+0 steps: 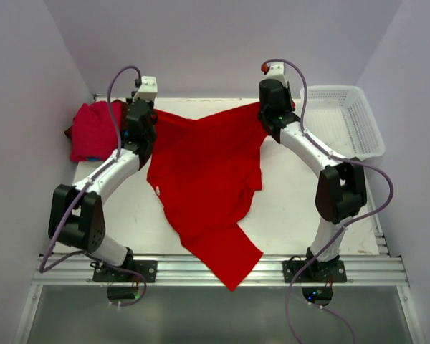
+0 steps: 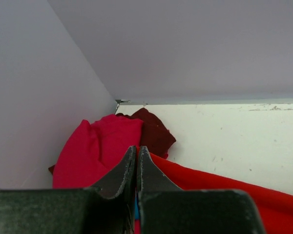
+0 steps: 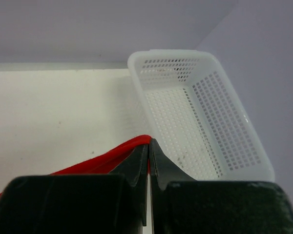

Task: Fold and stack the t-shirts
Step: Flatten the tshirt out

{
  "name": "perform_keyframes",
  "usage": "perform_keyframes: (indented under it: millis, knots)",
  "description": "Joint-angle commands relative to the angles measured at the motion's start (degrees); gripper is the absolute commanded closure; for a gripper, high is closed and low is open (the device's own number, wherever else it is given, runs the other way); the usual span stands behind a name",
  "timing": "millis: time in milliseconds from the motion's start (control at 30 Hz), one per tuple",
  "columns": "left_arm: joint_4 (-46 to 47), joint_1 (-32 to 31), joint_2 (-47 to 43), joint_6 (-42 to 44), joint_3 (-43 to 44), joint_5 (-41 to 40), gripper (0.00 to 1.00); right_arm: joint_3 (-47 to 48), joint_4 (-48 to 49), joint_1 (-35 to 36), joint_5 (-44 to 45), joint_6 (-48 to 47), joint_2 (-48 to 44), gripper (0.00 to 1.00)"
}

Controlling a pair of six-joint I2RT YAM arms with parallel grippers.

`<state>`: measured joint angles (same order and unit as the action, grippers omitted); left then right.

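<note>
Red t-shirt (image 1: 201, 179) lies spread across the middle of the table (image 1: 301, 208), and I have it by two points on its far edge. My left gripper (image 2: 136, 156) is pressed together on the cloth at about 11 o'clock on the table. My right gripper (image 3: 150, 146) is pressed together on it at about 1 o'clock. In both wrist views the fingers are closed to a slit, with bright red fabric running out from under the tips. Between the two pinches the edge runs 9 to 3 and dips in a shallow V at its centre, so it is not taut.

From that held edge the shirt lies toward 6 o'clock of both grippers. Its long axis runs 12 to 6, leaning slightly to 5, and the narrow tail spills over the front rail (image 1: 186, 269) between my bases. The whole body trails toward me, so I judge that pulling toward 12 would flatten it, while carrying the edge toward 6 would fold it onto itself. Neither arm is nearer: each holds its own corner, roughly level.

The folded pile (image 1: 93, 132) of red and maroon shirts sits at 10 o'clock, just beside my left gripper, so that arm is closer for stacking. The white basket (image 1: 373, 125) stands at 2 o'clock, apart from the cloth.
</note>
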<state>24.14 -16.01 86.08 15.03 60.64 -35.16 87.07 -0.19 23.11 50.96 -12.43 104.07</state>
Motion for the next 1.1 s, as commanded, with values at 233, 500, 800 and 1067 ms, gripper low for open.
perform_keyframes:
  millis: [233, 500, 800, 1067]
  knots:
    - [3.0, 3.3, 15.0, -5.1, 15.1, 4.3, 1.0, 15.8, -4.1, -2.1, -2.8, 3.1, 12.8, 1.0]
    - [-2.7, 5.7, 30.0, -11.2, 28.1, 3.4, 0.56, 33.5, -11.6, -4.1, -5.3, 5.3, 26.5, 0.26]
    - [-2.2, 5.4, 19.1, -14.4, 26.2, 5.1, 0.0, 21.4, -5.1, -4.9, -12.3, 10.7, 12.8, 0.01]
    - [-11.2, -4.5, 1.7, -23.5, 11.4, 7.0, 0.55, 0.8, -7.8, 1.5, -16.2, 17.3, -6.0, 1.0]
